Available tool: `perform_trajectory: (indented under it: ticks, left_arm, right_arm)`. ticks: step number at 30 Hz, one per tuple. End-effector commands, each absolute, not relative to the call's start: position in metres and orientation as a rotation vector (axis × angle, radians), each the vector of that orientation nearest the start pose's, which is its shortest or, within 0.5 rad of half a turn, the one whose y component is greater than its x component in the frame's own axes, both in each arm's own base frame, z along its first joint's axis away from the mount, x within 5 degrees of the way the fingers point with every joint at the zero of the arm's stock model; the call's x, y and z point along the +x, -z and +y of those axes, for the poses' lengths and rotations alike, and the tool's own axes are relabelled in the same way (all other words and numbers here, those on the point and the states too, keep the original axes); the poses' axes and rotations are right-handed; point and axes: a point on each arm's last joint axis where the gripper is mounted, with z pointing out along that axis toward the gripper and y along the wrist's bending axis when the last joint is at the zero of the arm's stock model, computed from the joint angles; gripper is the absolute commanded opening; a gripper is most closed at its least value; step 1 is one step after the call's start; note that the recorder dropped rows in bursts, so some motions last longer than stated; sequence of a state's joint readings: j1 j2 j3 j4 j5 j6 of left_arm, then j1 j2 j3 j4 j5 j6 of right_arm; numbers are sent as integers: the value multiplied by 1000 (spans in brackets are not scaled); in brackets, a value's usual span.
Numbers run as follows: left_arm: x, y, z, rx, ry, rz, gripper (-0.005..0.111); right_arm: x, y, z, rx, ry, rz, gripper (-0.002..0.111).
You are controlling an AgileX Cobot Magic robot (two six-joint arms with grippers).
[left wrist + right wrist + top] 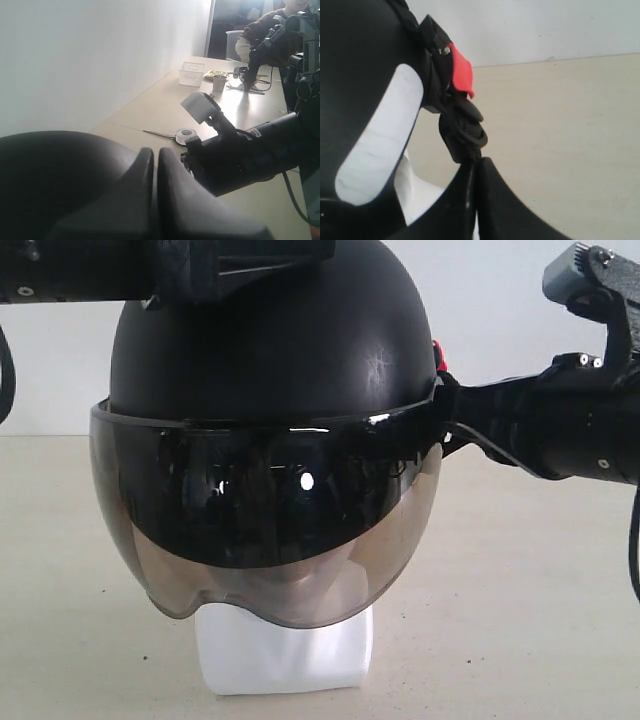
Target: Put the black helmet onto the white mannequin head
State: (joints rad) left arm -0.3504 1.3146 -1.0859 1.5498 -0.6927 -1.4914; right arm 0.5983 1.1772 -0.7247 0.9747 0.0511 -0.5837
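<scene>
Arms on two sides of black helmet [270, 340], both close in. Left arm [90, 270] stretched level across the top of the exterior view, ending over the helmet's crown. Left gripper [155, 155] with fingers pressed flat together, only a hairline seam between them, nothing seen clamped. Lying just above or on the rounded crown, contact not clear.

Right arm [580, 430] reaching in level from the right at brim height. Right gripper [476, 167] likewise closed tight, tips pointed at the helmet's side. Black strap buckle [465, 130] with red tab [460, 72] running from the helmet's side to those tips and touching them. Cannot tell whether any strap is pinched between.

Helmet seated upright over white mannequin head [290, 650], covering it down to the neck. Smoky visor [265, 530] lowered over the face, features faintly visible behind the lower tint. Square white base standing on pale bench [530, 580], well forward of the back edge where bench meets white wall [500, 300].
</scene>
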Motion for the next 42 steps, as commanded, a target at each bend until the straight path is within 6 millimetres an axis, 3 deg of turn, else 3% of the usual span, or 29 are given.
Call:
perform_trajectory:
  ticks: [1,6,8,16,19,25,29,33,42]
  left_arm:
    - [255,-370,-153,851,776,1584,5]
    - [255,-369,-153,857,776,1584,5]
    - [255,-369,-153,852,780,1586,5]
    - [255,-369,-153,846,786,1592,5]
    - [255,-370,-153,843,788,1590,5]
    - [245,-386,-146,819,733,1536,5]
    - [231,-404,-137,781,670,1482,5]
    - [226,-413,-130,747,617,1458,5]
    - [229,-414,-127,746,530,1444,5]
  right_arm:
    - [205,-306,135,-218,-650,1951,7]
    - [198,-315,132,-185,-696,1928,46]
    - [198,-315,132,-171,-707,1927,54]
    - [194,-321,130,-149,-729,1910,55]
    - [186,-331,125,-138,-751,1867,48]
    - [164,-357,110,-192,-736,1727,-1]
    - [155,-362,108,-220,-763,1712,0]
    - [147,-370,118,-428,-805,1739,0]
    - [140,-423,140,-743,-926,1707,0]
